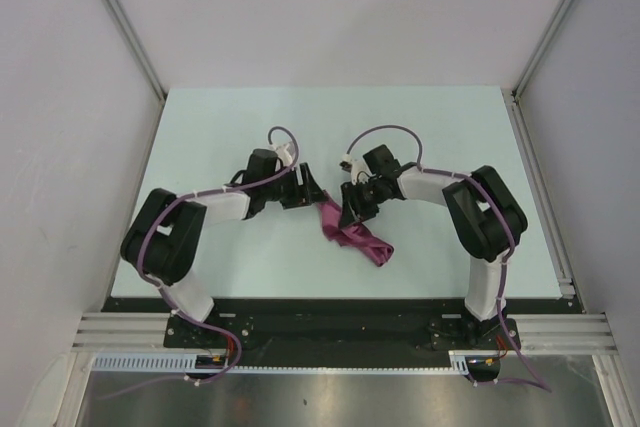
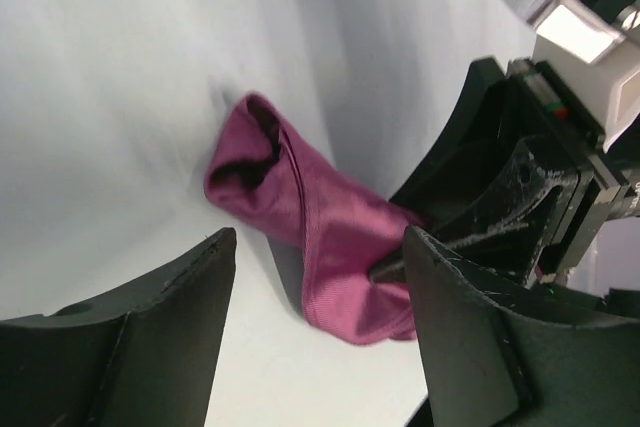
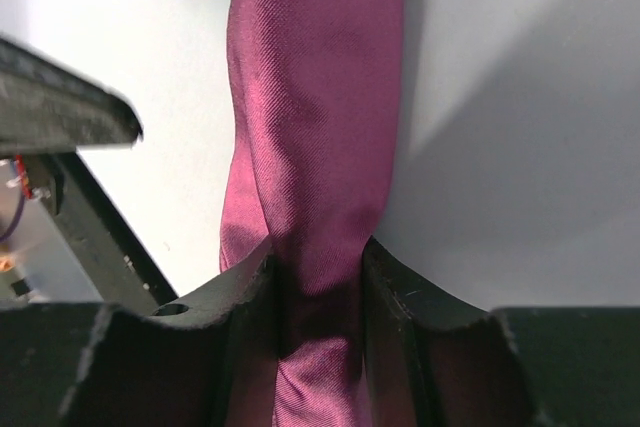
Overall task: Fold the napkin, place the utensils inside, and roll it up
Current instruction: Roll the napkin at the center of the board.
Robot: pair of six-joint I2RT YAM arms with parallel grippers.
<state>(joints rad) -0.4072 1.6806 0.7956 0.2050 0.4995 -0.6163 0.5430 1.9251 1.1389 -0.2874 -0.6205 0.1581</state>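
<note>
The maroon napkin (image 1: 355, 232) lies bunched in a narrow strip near the table's middle front. My right gripper (image 1: 347, 217) is shut on it near its middle; in the right wrist view the cloth (image 3: 315, 97) runs up from between the fingers (image 3: 395, 297). My left gripper (image 1: 315, 192) is open, close beside the napkin's upper end; in the left wrist view the cloth (image 2: 310, 212) lies between and beyond its spread fingers (image 2: 190, 297), not held. The right gripper's black body (image 2: 510, 187) shows there too. The utensil is not in view.
The pale table (image 1: 240, 127) is walled by white panels with metal posts at the back corners. A black rail (image 1: 330, 312) runs along the near edge by the arm bases. Purple cables (image 1: 385, 132) loop over both arms.
</note>
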